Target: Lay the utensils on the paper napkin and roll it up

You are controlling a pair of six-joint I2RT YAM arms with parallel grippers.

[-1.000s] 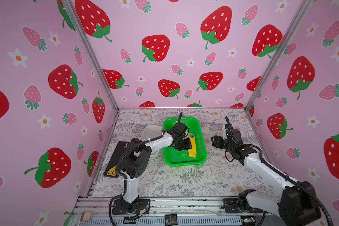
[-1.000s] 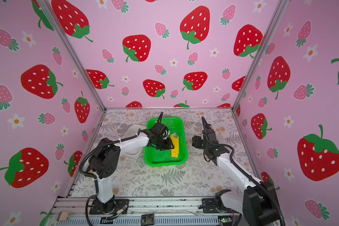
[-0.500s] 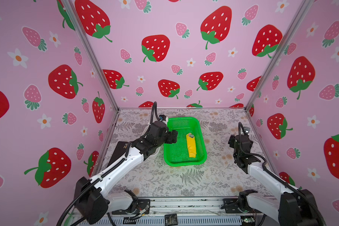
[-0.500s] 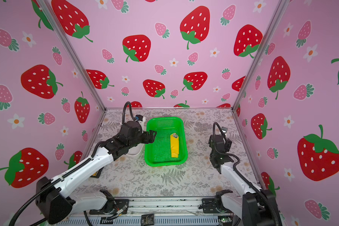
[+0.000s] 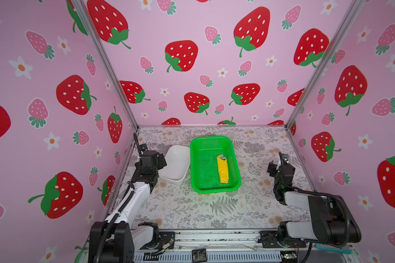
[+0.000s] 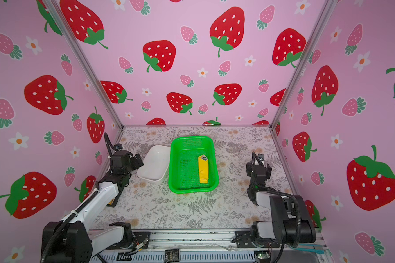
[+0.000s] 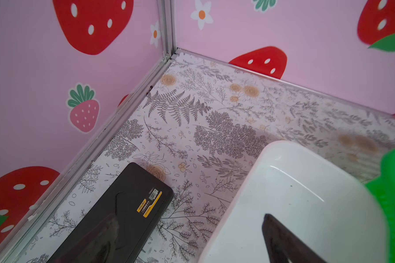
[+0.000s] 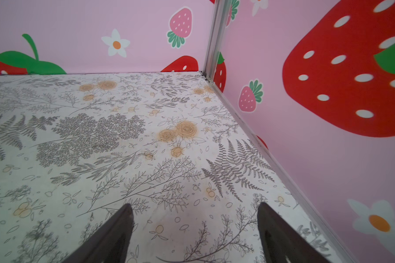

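Pink strawberry walls (image 5: 192, 25) box in a fern-printed worktop (image 5: 214, 211), where left pincer (image 5: 162, 160) and right pincer (image 8: 195, 208) both gape open.

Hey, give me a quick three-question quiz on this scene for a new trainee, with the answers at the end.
1. Multiple choice: where does the rolled bright yellow paper napkin lie? A, on the floral tabletop; B, in the green plastic mesh basket; C, between a gripper's fingers.
2. True or false: the right gripper has its fingers apart with nothing between them.
3. Short answer: what peeks out of the roll's far end in both top views?
Key: 1, B. 2, true. 3, a shiny silver utensil end.
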